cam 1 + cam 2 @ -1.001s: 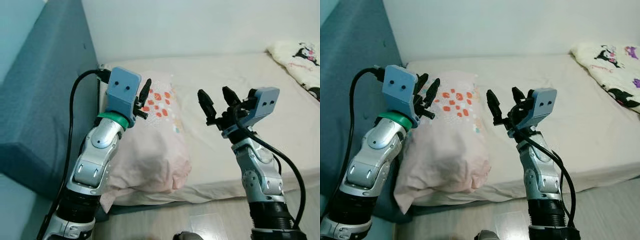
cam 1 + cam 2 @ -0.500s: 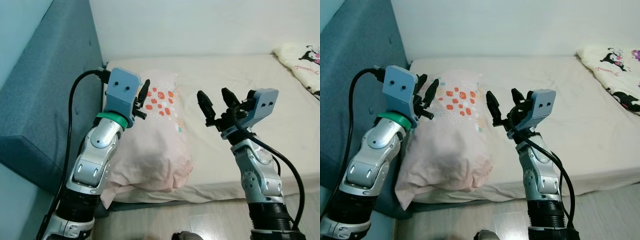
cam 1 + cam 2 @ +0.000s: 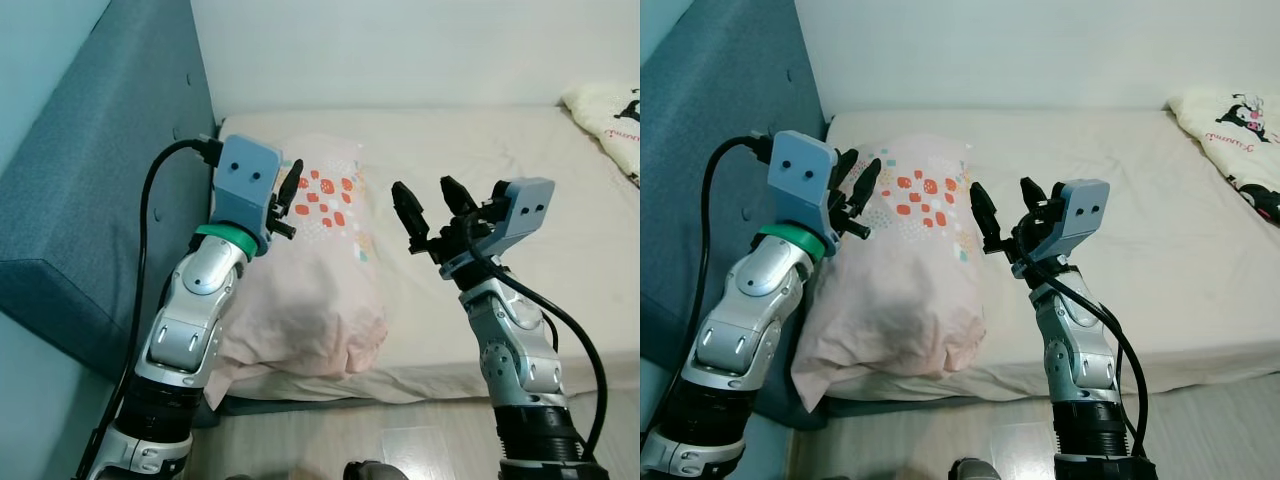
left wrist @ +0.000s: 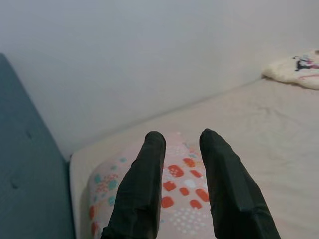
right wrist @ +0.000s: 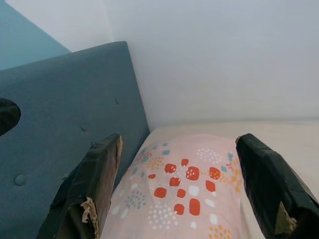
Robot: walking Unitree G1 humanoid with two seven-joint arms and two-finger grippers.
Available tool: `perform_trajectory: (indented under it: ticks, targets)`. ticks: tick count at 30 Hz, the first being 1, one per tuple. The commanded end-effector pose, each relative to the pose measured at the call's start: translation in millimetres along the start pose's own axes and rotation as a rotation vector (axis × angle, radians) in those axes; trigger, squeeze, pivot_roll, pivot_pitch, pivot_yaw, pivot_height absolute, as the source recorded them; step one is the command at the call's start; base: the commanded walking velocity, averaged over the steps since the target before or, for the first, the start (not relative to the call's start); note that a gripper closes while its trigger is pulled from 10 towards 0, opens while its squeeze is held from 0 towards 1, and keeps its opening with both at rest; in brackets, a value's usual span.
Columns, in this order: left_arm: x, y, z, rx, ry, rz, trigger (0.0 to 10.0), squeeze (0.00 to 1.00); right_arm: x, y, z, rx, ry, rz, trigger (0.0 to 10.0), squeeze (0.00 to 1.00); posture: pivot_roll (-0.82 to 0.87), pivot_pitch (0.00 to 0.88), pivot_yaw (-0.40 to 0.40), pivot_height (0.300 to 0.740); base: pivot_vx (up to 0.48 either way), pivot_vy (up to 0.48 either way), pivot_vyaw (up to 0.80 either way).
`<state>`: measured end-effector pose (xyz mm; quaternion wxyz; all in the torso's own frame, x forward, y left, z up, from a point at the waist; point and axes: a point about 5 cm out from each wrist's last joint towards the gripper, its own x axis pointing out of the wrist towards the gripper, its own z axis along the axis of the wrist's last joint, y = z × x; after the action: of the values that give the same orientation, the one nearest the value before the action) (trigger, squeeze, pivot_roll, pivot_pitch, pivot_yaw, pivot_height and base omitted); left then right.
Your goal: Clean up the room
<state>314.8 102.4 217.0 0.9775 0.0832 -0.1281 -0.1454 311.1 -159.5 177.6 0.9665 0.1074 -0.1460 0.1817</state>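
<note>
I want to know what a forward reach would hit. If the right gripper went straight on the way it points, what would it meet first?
Most likely the white wall behind the bed: the open right gripper points slightly upward, over the pillow. Depth is unclear; the blue headboard stands to the left.

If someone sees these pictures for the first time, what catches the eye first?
Two raised arms dominate: the left tool and the right tool, both open, flank a pink pillow with red patches. It lies at the mattress end beside a blue headboard.
</note>
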Motion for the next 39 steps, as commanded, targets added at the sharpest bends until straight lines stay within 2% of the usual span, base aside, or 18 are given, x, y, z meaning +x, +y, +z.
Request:
perform_trajectory:
  ticks: [1, 5, 18, 26, 39]
  targets:
    - [-2.1, -0.8, -8.1, -0.007, 0.030, -0.006, 10.0, 0.00, -4.2, -2.0, -4.4, -0.001, 0.021, -0.010, 10.0, 0.00, -0.05, 0.000, 0.022, 0.740, 0.000, 0.000, 0.00]
    - [-2.3, -0.6, -7.3, -0.005, 0.023, -0.005, 10.0, 0.00, -4.3, -1.9, -4.5, 0.000, 0.022, -0.010, 10.0, 0.00, -0.05, 0.000, 0.023, 0.740, 0.000, -0.169, 0.00]
    - [-2.9, 0.1, -8.3, 0.009, 0.023, -0.002, 10.0, 0.00, -5.1, 0.8, -6.2, -0.001, 0.028, -0.002, 10.0, 0.00, -0.05, 0.000, 0.025, 0.740, 0.000, -0.475, 0.00]
    - [-2.8, 0.1, -8.7, 0.008, 0.026, -0.001, 10.0, 0.00, -4.3, -1.3, -6.5, 0.011, 0.039, -0.026, 10.0, 0.00, -0.05, 0.000, 0.025, 0.740, 0.000, -0.472, 0.58]
    - [-2.6, 1.1, -9.8, 0.008, 0.029, 0.002, 10.0, 0.00, -5.1, -2.1, -6.7, 0.023, 0.039, -0.027, 10.0, 0.00, -0.05, 0.000, 0.027, 0.740, 0.000, -0.469, 0.00]
